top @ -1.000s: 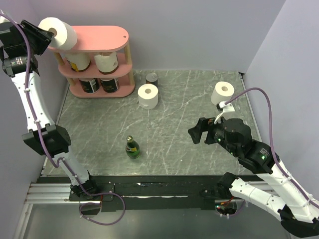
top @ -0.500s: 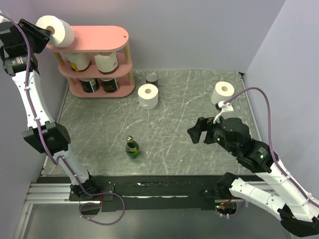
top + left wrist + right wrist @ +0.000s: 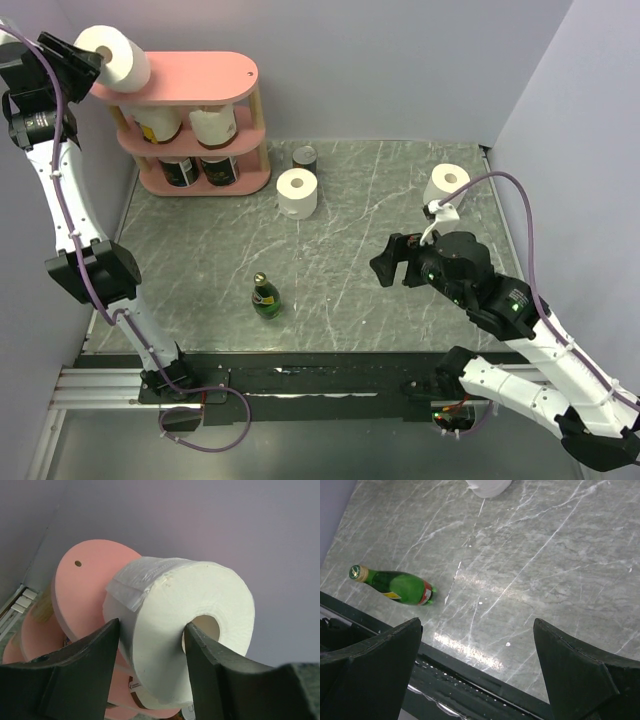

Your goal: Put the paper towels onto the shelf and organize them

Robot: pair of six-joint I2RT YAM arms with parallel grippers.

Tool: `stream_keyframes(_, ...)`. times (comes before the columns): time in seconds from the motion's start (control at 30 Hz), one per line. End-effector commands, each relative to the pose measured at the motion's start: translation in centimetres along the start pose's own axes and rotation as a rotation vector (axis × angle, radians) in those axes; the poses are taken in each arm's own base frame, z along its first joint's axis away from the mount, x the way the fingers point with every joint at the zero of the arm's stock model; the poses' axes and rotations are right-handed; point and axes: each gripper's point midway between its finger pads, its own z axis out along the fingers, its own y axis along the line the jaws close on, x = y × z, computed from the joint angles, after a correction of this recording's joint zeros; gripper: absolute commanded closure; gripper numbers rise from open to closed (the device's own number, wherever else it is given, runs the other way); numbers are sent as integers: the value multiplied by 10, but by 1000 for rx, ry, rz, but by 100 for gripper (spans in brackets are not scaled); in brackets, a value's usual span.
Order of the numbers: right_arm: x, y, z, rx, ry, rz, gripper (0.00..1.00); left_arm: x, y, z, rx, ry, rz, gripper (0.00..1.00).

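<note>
My left claw [image 3: 151, 625] straddles a white paper towel roll [image 3: 165, 600] lying at the left end of the top board of the pink shelf [image 3: 200, 78]. I cannot tell whether it pinches the roll. My right claw [image 3: 477, 630] hangs spread wide and empty over the surface [image 3: 560, 555], near the green bottle [image 3: 395, 585].

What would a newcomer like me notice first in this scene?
Probably the pink shelf at the far left, where the left gripper has a white paper towel roll between its fingers at the end of the top board. Next, the green bottle alone in the middle of the table, with the right gripper hanging open to its right.
</note>
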Motion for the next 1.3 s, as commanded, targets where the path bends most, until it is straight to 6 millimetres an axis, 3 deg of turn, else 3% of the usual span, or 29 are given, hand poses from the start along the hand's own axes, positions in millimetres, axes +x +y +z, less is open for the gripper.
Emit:
stream_keyframes(0.0,-20,11,-4,-37,-57,21,0,-38,-40,-13,120,-114,37,40)
stream_keyframes(0.47,-22,10,-3,-31,-72,32,1,-40,-43,-21,120,-116,59,39)
stream_keyframes(0.53,-24,12,1,-30,-69,26,0,-41,-50,-33,123,-113,75,38)
stream_keyframes(0.57,-25,11,3,-21,-72,23,1,-32,-43,-34,99,-87,68,36)
stream_keyframes(0.63,-34,12,9,4,-82,21,1,-34,-54,-56,106,-92,83,33)
stream_keyframes(0.67,-41,9,13,37,-100,17,1,-11,-46,-63,84,-35,88,25)
stream_keyframes(0.73,-54,4,21,98,-125,-2,0,-2,-54,-90,72,-18,141,17)
stream_keyframes(0.77,-58,2,23,115,-131,-9,1,27,-51,-91,59,48,147,8)
stream_keyframes(0.8,-70,-1,21,146,-161,-14,0,36,-60,-109,67,67,190,5)
stream_keyframes(0.83,-71,-2,26,170,-150,-22,0,45,-56,-114,26,69,209,2)
stream_keyframes(0.87,-73,-3,27,180,-154,-23,0,78,-57,-115,16,129,225,1)
stream_keyframes(0.9,-78,-3,26,183,-164,-23,0,85,-66,-128,27,128,257,3)
stream_keyframes(0.93,-80,-1,25,172,-177,-18,1,106,-76,-132,43,157,272,4)
stream_keyframes(0.97,-81,1,25,158,-185,-16,0,128,-70,-133,33,204,279,4)
stream_keyframes(1.13,-60,7,24,74,-169,6,1,198,-97,-150,107,349,292,4)
stream_keyframes(1.27,-39,-1,23,80,-121,5,1,244,-98,-147,104,418,312,1)
